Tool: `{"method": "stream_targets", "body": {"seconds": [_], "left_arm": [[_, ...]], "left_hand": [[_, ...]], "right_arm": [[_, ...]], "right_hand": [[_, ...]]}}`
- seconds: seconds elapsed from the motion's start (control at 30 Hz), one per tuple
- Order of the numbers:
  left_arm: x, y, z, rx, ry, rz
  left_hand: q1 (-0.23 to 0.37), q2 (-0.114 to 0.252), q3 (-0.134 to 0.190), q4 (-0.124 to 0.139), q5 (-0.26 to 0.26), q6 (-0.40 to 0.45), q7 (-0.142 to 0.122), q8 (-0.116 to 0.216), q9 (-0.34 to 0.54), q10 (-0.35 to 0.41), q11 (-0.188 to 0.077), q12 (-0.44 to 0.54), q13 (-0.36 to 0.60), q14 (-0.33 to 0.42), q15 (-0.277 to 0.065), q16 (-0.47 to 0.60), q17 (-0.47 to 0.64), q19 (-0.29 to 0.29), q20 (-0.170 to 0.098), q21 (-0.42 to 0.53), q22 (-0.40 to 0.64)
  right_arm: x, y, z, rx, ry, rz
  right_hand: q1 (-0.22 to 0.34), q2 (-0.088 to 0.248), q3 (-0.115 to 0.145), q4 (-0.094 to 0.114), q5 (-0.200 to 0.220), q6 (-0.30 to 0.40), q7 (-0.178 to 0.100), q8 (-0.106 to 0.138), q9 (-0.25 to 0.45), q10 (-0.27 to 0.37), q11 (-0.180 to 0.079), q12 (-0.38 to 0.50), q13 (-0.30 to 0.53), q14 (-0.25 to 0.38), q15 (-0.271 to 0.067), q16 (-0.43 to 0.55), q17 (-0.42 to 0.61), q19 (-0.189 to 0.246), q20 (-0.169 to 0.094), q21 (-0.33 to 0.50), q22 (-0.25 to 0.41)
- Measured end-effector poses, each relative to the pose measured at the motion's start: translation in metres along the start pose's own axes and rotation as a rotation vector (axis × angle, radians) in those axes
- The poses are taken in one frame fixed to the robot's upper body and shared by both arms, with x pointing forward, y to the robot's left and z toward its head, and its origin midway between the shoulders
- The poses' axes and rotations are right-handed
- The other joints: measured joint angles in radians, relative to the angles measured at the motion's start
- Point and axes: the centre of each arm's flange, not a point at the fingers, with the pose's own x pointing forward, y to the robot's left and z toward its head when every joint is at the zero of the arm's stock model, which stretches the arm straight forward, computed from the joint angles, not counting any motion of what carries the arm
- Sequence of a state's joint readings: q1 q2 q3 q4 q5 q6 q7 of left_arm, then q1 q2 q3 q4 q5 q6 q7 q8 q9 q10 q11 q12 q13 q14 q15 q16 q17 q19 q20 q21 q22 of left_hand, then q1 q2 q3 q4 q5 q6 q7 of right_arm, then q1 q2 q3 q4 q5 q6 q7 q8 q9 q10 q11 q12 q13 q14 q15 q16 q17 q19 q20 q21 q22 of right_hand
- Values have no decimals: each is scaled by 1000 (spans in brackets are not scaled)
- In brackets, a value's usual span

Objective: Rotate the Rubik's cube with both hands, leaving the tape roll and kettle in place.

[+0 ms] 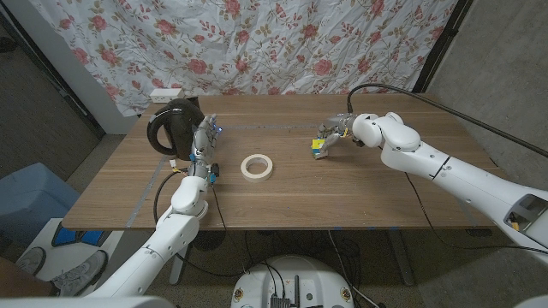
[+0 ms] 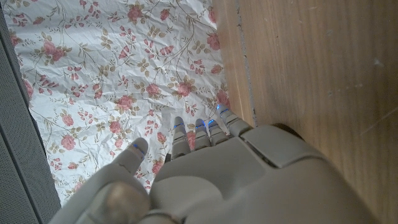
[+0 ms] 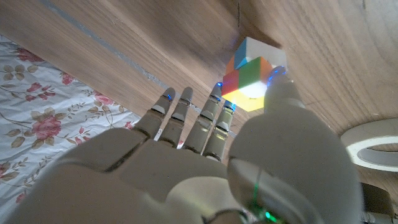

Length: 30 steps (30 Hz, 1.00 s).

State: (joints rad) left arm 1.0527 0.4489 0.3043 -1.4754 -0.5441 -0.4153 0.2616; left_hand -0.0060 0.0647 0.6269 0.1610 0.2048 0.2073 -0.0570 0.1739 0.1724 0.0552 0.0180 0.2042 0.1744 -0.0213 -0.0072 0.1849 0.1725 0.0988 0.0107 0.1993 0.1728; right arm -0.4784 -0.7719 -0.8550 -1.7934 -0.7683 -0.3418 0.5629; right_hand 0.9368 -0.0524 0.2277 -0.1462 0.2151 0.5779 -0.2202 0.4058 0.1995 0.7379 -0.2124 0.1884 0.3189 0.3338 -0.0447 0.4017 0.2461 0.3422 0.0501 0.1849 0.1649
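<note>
Black kettle (image 1: 175, 124); cream tape roll (image 1: 257, 167); multicoloured Rubik's cube (image 1: 319, 147); rose-print curtain (image 1: 257, 43).

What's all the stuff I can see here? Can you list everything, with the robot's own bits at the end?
Rubik's cube: one, multicoloured, on the table's right part, at the right hand's fingertips.
Tape roll: one, cream-white, lying flat near the table's middle.
Kettle: one, black, on the table's left part, just left of the left hand.
Table: one, brown wood, bearing all three things.
Floral cloth: one, white with pink roses, hanging behind the table.
White box: one, small, at the table's far left edge; too small to identify.
Left hand: one, white, raised beside the kettle, fingers apart, holding nothing.
Right hand: one, white, touching the cube with thumb and fingertips; a firm grip cannot be told.
</note>
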Motion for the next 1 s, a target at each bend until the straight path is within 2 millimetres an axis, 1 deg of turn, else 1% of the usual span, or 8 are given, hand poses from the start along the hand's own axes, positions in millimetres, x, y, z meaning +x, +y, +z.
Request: {"method": "stream_targets", "body": {"seconds": [0.27,0.5,0.57,0.73,0.87,0.9,0.93,1.0], "left_arm": [[0,1,-2,-5,2,-1],[1,2,-3,-8,1,-2],[1,2,-3,-8,1,-2],[1,2,-3,-10,1,-3],[1,3,-3,-10,0,-3],[1,3,-3,-10,0,-3],[1,3,-3,-10,0,-2],[2,3,-4,-10,0,-3]], "left_hand": [[0,0,0,0,0,0,0,0,0,0,0,0,0,4,4,0,0,0,0,0,0],[0,0,0,0,0,0,0,0,0,0,0,0,0,7,7,0,0,5,5,0,0],[0,0,0,0,0,0,0,0,0,0,0,0,0,7,7,0,0,5,5,0,0],[0,0,0,0,0,4,4,0,0,0,0,0,0,12,2,0,0,5,5,0,0],[0,0,0,0,0,4,4,0,0,5,5,0,0,13,2,0,0,5,5,0,0],[0,0,0,0,0,4,4,0,0,5,5,0,0,13,2,0,0,5,5,0,0],[0,0,0,0,0,4,4,0,0,5,5,0,0,13,2,0,0,5,5,0,0],[0,0,0,0,0,4,4,0,0,5,5,0,0,13,2,0,0,5,5,0,0]], "right_arm": [[2,0,2,-10,3,17],[2,1,3,-15,6,31],[2,1,3,-15,6,34],[2,2,2,-16,6,42],[2,2,3,-15,-1,53],[2,3,3,-15,-2,55],[2,3,3,-14,-4,58],[3,3,4,-11,-9,66]], "right_hand": [[0,0,0,0,9,-24,-1,-12,0,-34,0,-4,0,-16,2,-14,0,-4,4,0,0],[-9,-9,3,-3,22,-99,1,-48,0,-110,12,-8,-8,-43,4,-37,0,-19,5,0,0],[-9,-10,6,0,26,-124,2,-60,0,-129,22,-8,-12,-46,6,-43,0,-25,11,0,0],[-36,-36,6,0,37,-197,8,-97,0,-178,39,-8,-21,-64,4,-56,1,-36,7,0,0],[-75,-46,-9,16,52,-248,26,-125,0,-244,67,-8,-30,-95,6,-75,6,-50,15,0,0],[-88,-58,-12,18,59,-258,33,-131,0,-257,79,-8,-33,-104,15,-82,7,-52,16,0,0],[-98,-53,-13,19,65,-265,40,-133,0,-274,85,-8,-35,-111,22,-86,6,-54,18,0,0],[-114,-69,-21,27,74,-282,47,-143,0,-300,93,-11,-40,-127,37,-92,5,-64,21,0,0]]}}
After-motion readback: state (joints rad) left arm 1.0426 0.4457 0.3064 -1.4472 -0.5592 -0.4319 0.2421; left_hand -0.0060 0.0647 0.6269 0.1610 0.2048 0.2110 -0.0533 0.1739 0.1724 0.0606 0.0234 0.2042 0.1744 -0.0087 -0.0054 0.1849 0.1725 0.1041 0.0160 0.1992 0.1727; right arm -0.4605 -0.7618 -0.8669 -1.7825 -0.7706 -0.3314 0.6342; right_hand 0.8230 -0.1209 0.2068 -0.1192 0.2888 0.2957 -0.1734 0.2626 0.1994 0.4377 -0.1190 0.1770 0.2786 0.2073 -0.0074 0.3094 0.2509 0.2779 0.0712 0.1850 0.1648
